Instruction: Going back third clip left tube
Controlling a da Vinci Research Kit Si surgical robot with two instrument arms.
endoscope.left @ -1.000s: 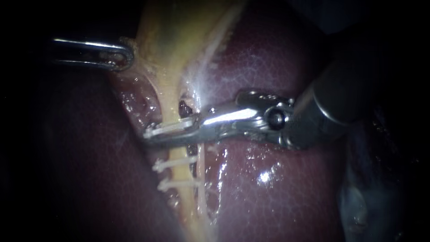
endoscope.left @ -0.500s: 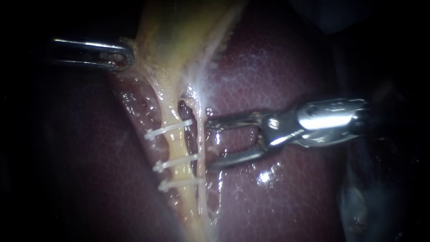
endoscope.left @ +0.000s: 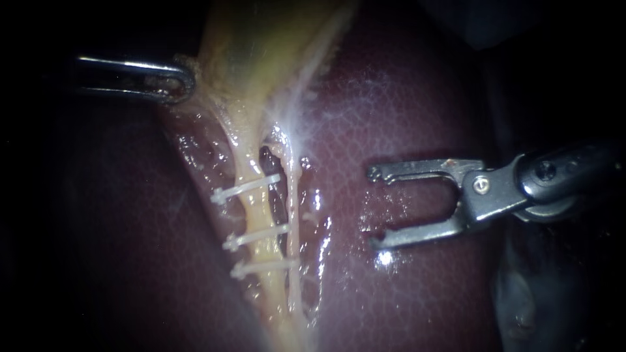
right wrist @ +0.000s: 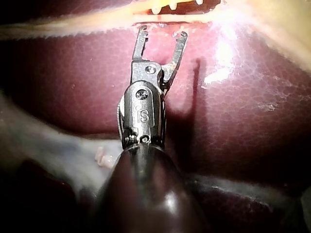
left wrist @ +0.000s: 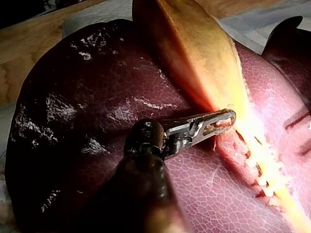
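**Right instrument** (endoscope.left: pixel 373 208) (right wrist: pixel 163 32): we find its jaws spread wide and empty. Both tips point at the left tube (endoscope.left: pixel 262 210) and stand well apart from it, on the side away from the left instrument. Neither jaw touches the tube or a clip. Both jaws lie over bare liver (endoscope.left: pixel 404 111); we cannot tell whether they rest on its surface. In the right wrist view the tube runs crosswise ahead of the tips, with a strip of liver between.

**Left instrument** (endoscope.left: pixel 186 81) (left wrist: pixel 228 119): we read its jaws as closed on the edge of the gallbladder (endoscope.left: pixel 261 58), near where the tube widens into it. The left wrist view shows the two jaws lying close together with tissue between them.

**Left tube:** this is a yellow band running from the gallbladder across the liver. It carries three white clips (endoscope.left: pixel 254 236), each set across it, in a row. The upper clip (endoscope.left: pixel 244 190) is the one closest to the gallbladder. It sits clearly further from its neighbour than the other two sit from each other. The open jaws face the stretch of tube that bears the upper and middle clips.

**Pale strand** (endoscope.left: pixel 295 215): it runs just beside the tube on the right instrument's side. A dark slit separates it from the tube at the level of the upper clip. We cannot tell whether the clip ends touch it.
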